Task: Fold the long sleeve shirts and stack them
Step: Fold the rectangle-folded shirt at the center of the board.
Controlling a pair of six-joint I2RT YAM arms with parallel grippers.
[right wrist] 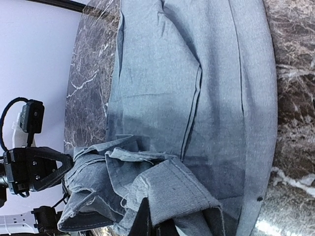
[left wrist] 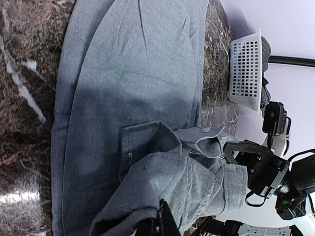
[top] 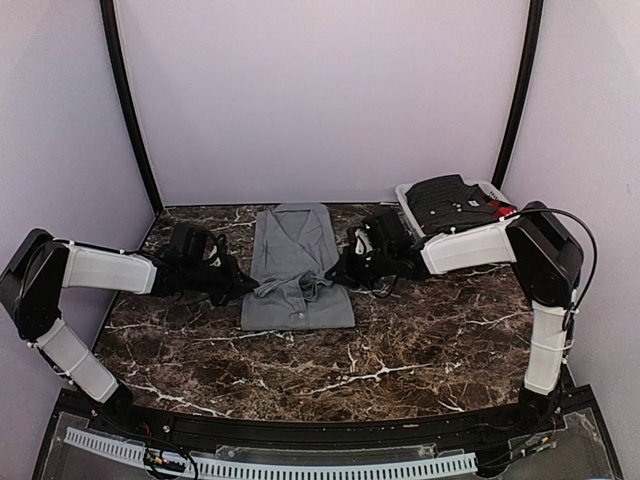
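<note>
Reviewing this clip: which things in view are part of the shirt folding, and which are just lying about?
In the job: grey shirt, pinched by left gripper and right gripper; dark garment, possibly another shirt.
Lying about: white basket holding that garment; red item in it; marble table.

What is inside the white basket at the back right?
A dark folded garment fills the basket, with something red at its edge. Anything underneath is covered.

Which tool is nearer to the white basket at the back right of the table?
Right. The right tool holds the grey shirt on the side facing the white basket; the left tool holds the far side, with the shirt between it and the basket.
</note>
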